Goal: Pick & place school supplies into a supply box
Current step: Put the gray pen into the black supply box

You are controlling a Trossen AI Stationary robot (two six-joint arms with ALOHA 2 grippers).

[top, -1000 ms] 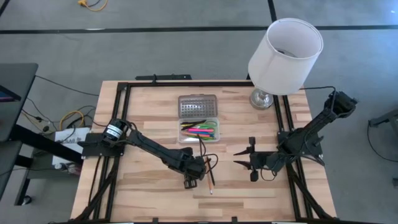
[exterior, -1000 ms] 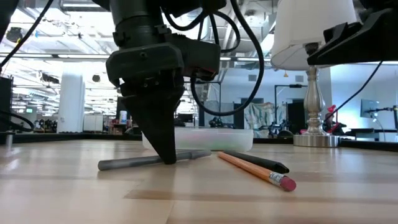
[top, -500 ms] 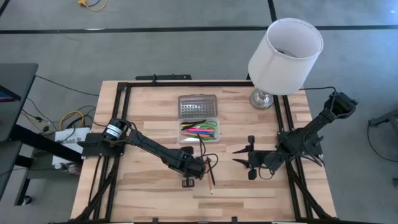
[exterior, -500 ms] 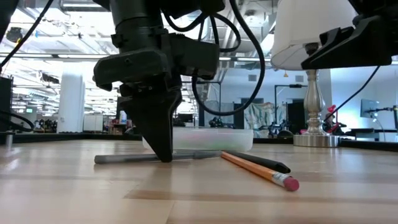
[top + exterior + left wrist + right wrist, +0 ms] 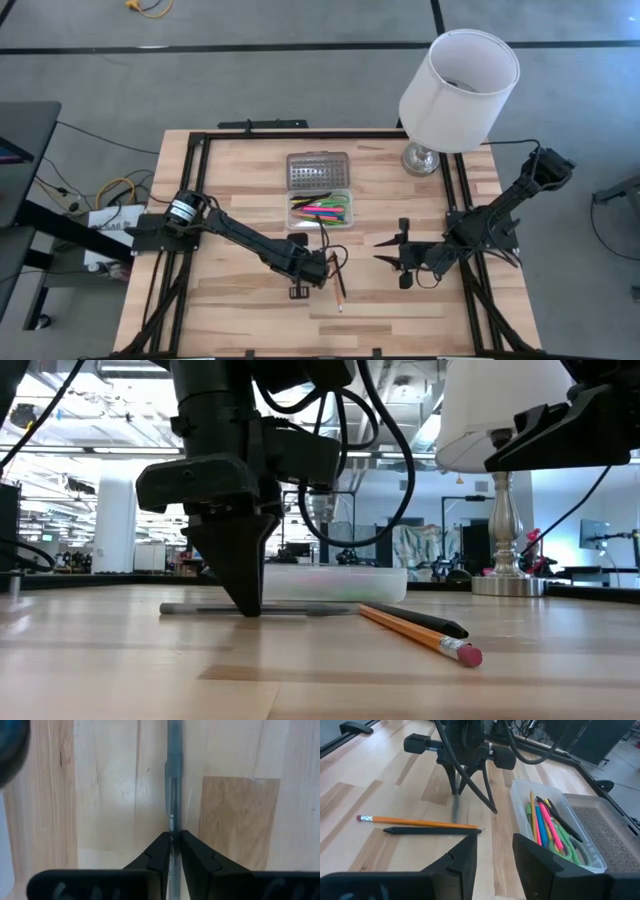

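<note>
A grey pen (image 5: 300, 608) lies flat on the wooden table, and my left gripper (image 5: 174, 845) stands over it, pointing down and shut on it. Beside it lie a yellow pencil (image 5: 420, 635) with a pink eraser and a black pen (image 5: 430, 831). The supply box (image 5: 320, 210) sits farther back at mid table with its ribbed lid (image 5: 318, 172) swung open; coloured pens and green-handled scissors (image 5: 545, 825) lie inside. My right gripper (image 5: 495, 855) hovers open at the table's right, with nothing between its fingers. My left gripper pinches the grey pen's barrel (image 5: 172, 827), near its middle, between its two fingertips (image 5: 159, 854). The fingers come from above, pointing down, one on each side of the pen. The pen lies level on the table under them (image 5: 200, 608).
A white-shaded lamp (image 5: 458, 90) on a metal foot stands at the table's far right corner. A black frame (image 5: 190, 200) runs along the table's edges. Bare wood lies at the near left and near right.
My left gripper has shut on the grey pen, staying in place and rolling slightly at the wrist. Between the closing fingers the pen has turned a little about on the table. The right arm has kept still.
</note>
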